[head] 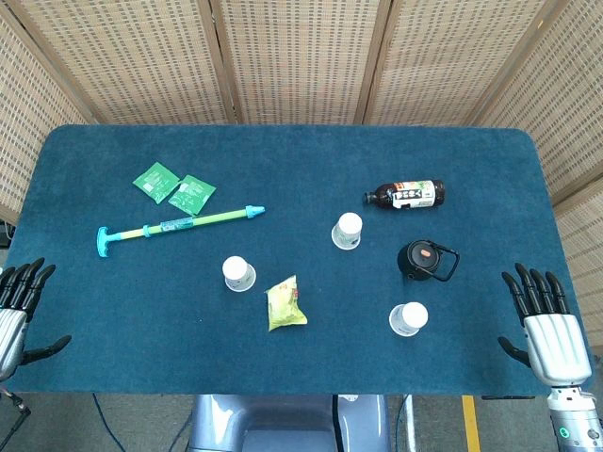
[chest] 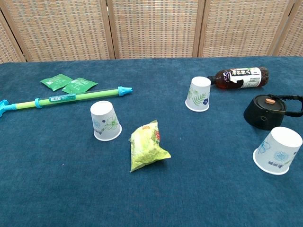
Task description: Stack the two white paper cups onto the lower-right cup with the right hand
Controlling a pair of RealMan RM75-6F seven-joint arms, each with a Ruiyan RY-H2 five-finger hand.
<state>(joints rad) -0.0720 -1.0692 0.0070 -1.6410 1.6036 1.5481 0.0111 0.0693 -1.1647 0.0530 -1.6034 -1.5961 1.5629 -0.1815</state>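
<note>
Three white paper cups stand upside down on the blue table. One cup (head: 238, 274) (chest: 105, 121) is left of centre, another (head: 347, 231) (chest: 199, 94) sits further back near the middle, and the lower-right cup (head: 409, 319) (chest: 278, 151) is near the front edge. My right hand (head: 545, 326) hovers over the table's right front corner, fingers spread, holding nothing, well right of the lower-right cup. At the left front corner my left hand (head: 19, 303) is also open and empty. Neither hand shows in the chest view.
A yellow-green snack bag (head: 285, 304) (chest: 147, 146) lies between the cups. A black teapot (head: 426, 260) (chest: 268, 111) and a dark drink bottle (head: 405, 195) (chest: 240, 77) lie behind the lower-right cup. A green-blue stick toy (head: 179, 226) and green packets (head: 173, 186) lie at left.
</note>
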